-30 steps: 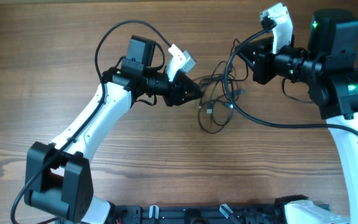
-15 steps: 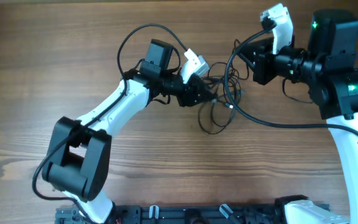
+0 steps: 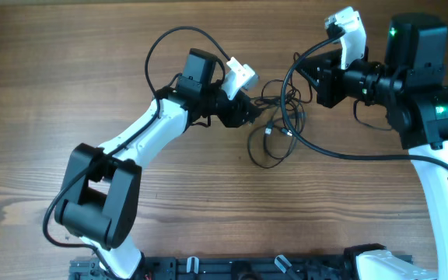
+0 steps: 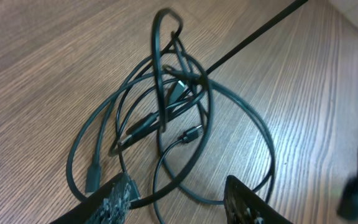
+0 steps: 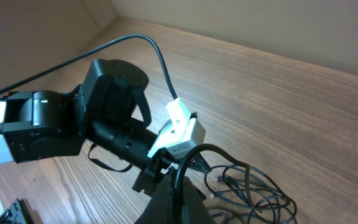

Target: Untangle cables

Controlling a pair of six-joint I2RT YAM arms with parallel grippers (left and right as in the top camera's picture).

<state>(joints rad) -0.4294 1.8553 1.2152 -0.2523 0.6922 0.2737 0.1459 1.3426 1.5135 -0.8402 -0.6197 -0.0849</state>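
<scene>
Tangle of thin black cables [image 3: 274,132] on the wooden worktop [image 3: 68,70], lying between the two arms.

Overhead view: the left gripper [image 3: 249,117] meets the tangle's left edge. The right gripper [image 3: 309,74] stands near its far right side, beside a thicker black wire [image 3: 341,154] that sweeps around the heap.

Left wrist view: the left jaws are parted, one finger [image 4: 114,199] on either side of the nearest loops. Small plug ends [image 4: 192,133] show inside the knot, and one loop stands up off the wood. The loop's rise is hard to judge from above.

Right wrist view: the right jaws appear as a single dark wedge, pressed together. A cord rises at their tip, but whether it is pinched cannot be told. This view alone shows the left arm [image 5: 110,124] from the side. The cables run out of the picture at its lower edge.
</scene>
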